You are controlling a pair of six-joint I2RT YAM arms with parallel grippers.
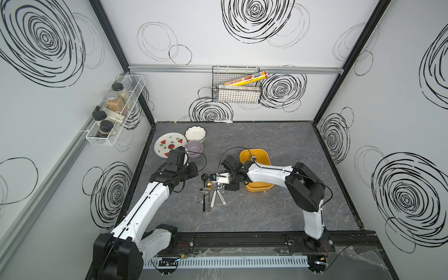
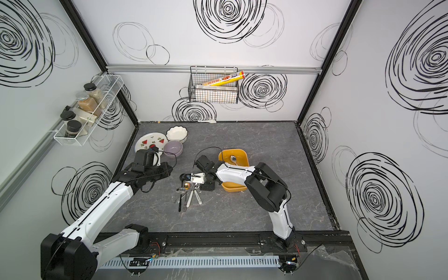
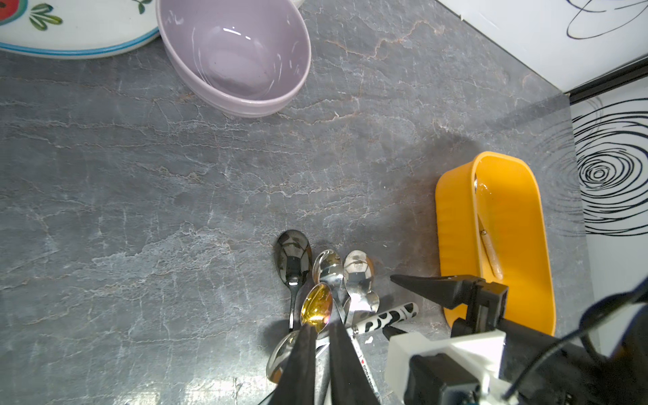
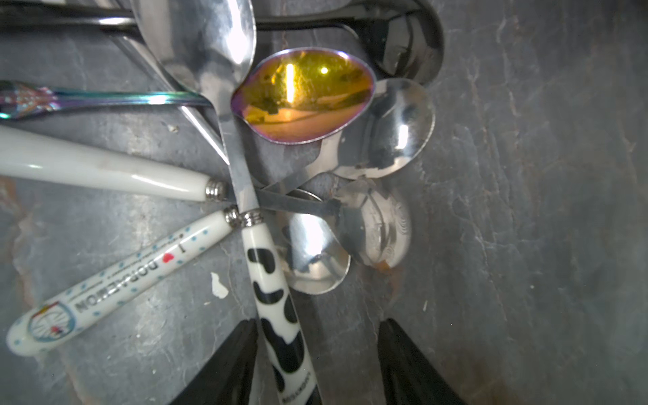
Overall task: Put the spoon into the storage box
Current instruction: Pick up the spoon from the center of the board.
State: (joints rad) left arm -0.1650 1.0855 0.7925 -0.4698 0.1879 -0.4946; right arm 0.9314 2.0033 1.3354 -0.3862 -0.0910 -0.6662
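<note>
Grey stone table [image 1: 266, 213], spoons [image 1: 212, 197] heaped centre, box [image 3: 452, 224] nearby. Look, the right claw [image 4: 317, 322] gapes astride the cow-print spoon [image 4: 270, 291] in that heap, not clamped yet! I'd centre on the handle, squeeze, lift straight so neighbours don't drag. And the left claw [image 3: 322, 326] hangs barely parted, empty.

place: mock-kitchen robot cell | cues: spice rack [image 1: 100, 141], framed panel walls [image 1: 206, 36]
</note>
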